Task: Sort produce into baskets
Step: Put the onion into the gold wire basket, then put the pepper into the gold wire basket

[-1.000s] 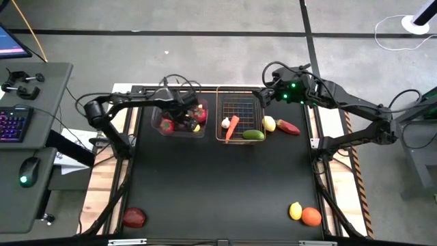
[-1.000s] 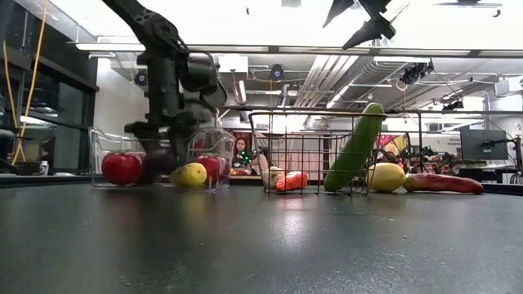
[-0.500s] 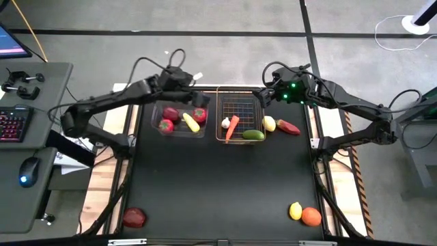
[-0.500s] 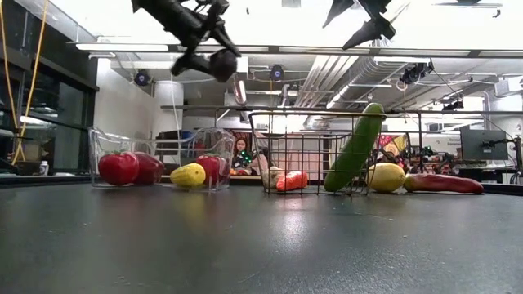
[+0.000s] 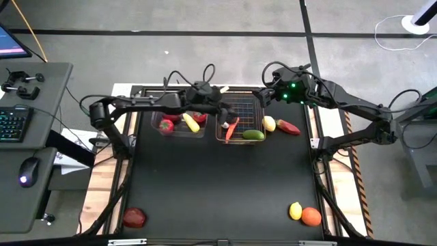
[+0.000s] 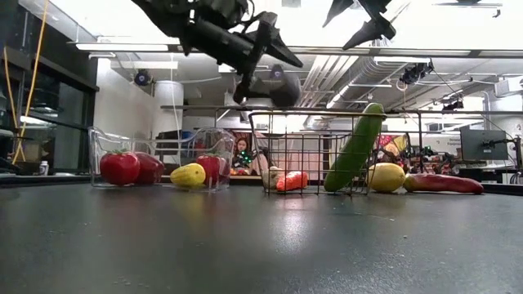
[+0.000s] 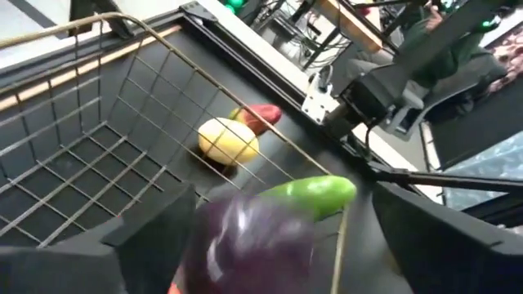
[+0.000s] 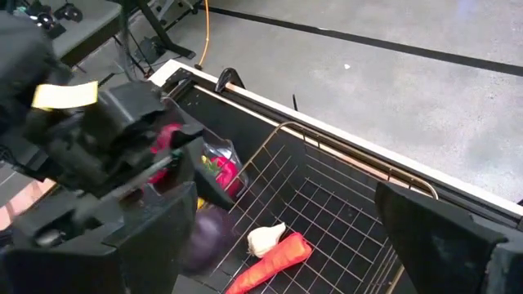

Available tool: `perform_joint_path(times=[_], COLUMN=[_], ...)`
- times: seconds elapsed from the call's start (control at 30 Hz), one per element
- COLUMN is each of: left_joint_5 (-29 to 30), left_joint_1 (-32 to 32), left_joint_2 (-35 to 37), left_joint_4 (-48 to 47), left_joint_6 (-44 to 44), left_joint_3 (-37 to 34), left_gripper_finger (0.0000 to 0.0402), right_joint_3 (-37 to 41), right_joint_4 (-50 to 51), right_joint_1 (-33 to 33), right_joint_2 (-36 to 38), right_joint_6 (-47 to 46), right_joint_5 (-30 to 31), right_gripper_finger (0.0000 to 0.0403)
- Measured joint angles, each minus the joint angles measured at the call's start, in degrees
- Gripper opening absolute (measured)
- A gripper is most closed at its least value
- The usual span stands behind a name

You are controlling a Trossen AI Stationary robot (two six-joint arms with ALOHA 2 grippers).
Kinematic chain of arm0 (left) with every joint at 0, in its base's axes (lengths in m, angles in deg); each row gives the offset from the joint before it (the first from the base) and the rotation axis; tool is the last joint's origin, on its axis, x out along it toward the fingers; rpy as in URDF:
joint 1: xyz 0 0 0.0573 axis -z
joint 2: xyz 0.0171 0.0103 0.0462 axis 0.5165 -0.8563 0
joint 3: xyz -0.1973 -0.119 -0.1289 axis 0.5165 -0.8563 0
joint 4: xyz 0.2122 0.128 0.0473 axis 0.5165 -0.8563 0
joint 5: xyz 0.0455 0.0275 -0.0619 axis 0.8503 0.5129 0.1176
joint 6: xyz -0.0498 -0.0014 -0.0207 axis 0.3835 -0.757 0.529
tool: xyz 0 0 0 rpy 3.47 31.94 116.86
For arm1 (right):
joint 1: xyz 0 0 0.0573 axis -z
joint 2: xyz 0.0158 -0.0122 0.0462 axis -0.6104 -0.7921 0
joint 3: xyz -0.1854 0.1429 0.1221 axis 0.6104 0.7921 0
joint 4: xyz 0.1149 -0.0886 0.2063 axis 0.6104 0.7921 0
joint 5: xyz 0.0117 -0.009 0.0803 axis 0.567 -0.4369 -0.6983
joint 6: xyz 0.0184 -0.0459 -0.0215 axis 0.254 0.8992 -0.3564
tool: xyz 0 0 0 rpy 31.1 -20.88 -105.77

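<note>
Close to the front edge of my table [image 5: 205,191] sit a dark red fruit [image 5: 134,217] on my left and a lemon [image 5: 295,210] touching an orange [image 5: 311,216] on my right. Farther back is my left gripper [image 5: 222,115], up in the air over the left side of the wire basket [image 5: 240,101]. Its two fingers are opening to let go of a purple eggplant [image 7: 255,243], which falls from between them above the basket floor and does not touch it. Under it in the basket lie a white garlic [image 8: 266,238] and an orange carrot [image 8: 271,262], side by side. A green cucumber [image 6: 356,147] leans tilted against the basket's right wall. Just past that wall, on the table, are a yellow lemon [image 7: 228,140] and a long red piece [image 5: 288,127], touching each other. To the left of the wire basket is the clear bin [image 6: 100,145], and in it I see red apples [image 6: 121,167] and a yellow banana [image 5: 190,122]. My right gripper [image 5: 268,87] waits high over the far right corner of the wire basket, with its fingers spread wide and nothing between them.
</note>
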Motion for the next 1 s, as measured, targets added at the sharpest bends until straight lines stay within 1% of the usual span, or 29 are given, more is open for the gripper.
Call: perform_joint_path(times=[0.1, 0.2, 0.33, 0.43, 0.53, 0.63, 0.73, 0.8, 0.87, 0.93, 1.0], left_joint_5=[0.0, -0.3, -0.7, -0.6, 1.7, 4.5, 6.1, 7.3, 8.2, 9.1, 10.3], left_joint_1=[-0.6, -1.2, -2.5, -3.9, -4.7, -5.3, -6.0, -6.2, -6.1, -6.1, -6.1], left_joint_2=[-1.0, -0.6, 3.2, 8.3, 14.5, 21.2, 27.3, 31.0, 33.9, 36.0, 37.5], left_joint_4=[0.3, -0.8, -8.5, -15.1, -18.9, -19.2, -19.3, -19.4, -19.0, -19.0, -18.6], left_joint_6=[-0.7, -1.2, -2.2, -6.4, -9.4, -9.9, -8.2, -6.8, -6.2, -5.6, -4.8], left_joint_3=[0.1, 0.2, 2.3, 2.7, 2.0, -0.3, -3.0, -4.4, -5.3, -5.8, -6.2], left_gripper_finger=[0.0385, 0.0393, 0.0395, 0.0396, 0.0395, 0.0394, 0.0394, 0.0394, 0.0394, 0.0394, 0.0394], right_joint_3=[0.0, 0.0, 0.0, 0.2, 2.0, 6.9, 14.2, 19.0, 23.3, 26.8, 29.1], right_joint_4=[0.0, 0.0, 2.4, 10.8, 24.3, 32.9, 37.6, 37.9, 35.9, 32.3, 29.4], right_joint_1=[0.0, 0.0, 0.0, 0.0, 0.0, 0.0, 0.6, 1.7, 4.0, 6.6, 9.0], right_joint_2=[0.0, 0.0, 0.0, -0.4, -1.5, -1.4, -1.0, -0.8, -0.8, -1.2, -1.9], right_joint_6=[0.0, 0.0, 0.0, -2.6, -7.0, -9.3, -10.0, -10.0, -8.9, -6.1, -2.2], right_joint_5=[0.0, 0.0, 0.3, 3.8, 6.7, 6.7, 4.7, 3.9, 2.6, 0.2, -0.3], right_gripper_finger=[0.0367, 0.0367, 0.0367, 0.0367, 0.0367, 0.0367, 0.0367, 0.0367, 0.0367, 0.0367, 0.0367])
